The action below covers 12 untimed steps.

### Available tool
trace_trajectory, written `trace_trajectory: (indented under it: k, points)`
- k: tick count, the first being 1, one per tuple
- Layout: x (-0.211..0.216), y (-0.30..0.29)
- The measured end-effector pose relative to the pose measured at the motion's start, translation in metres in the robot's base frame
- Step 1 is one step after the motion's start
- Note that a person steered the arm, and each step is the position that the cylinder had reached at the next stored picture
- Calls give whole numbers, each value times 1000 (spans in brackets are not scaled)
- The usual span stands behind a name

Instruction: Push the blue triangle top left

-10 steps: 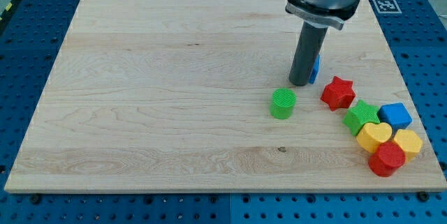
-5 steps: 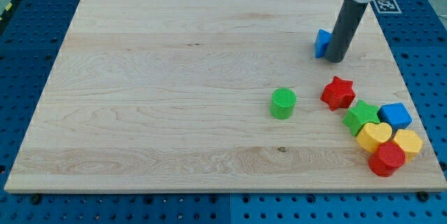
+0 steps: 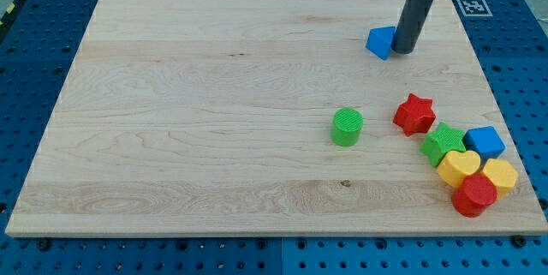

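Blue triangle (image 3: 380, 42) shifted up-left, touching my tip (image 3: 402, 51)

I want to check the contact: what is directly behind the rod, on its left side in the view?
The blue triangle sits against my tip on the view's left. The rod covers its right edge, so actual touching cannot be confirmed.

A pale wooden board (image 3: 214, 121) with fine grain running left to right fills most of the view. It lies on a blue metal bench (image 3: 34, 95) drilled with a regular grid of small holes, which shows on all four sides of the board. A black-and-white square marker (image 3: 472, 6) sits on the bench near the view's top right. A strip of yellow-and-black tape (image 3: 13, 2) crosses the top left corner. The light is even and bright, with soft shadows.
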<state>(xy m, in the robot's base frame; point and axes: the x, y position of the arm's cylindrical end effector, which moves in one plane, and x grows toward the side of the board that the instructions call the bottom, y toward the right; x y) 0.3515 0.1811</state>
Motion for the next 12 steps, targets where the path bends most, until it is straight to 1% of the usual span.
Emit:
trace_trajectory:
  k: [1, 3, 8, 10, 12]
  points:
    - [-4, -22]
    - [-25, -76]
    - [-49, -260]
    - [-49, -276]
    - [-61, -322]
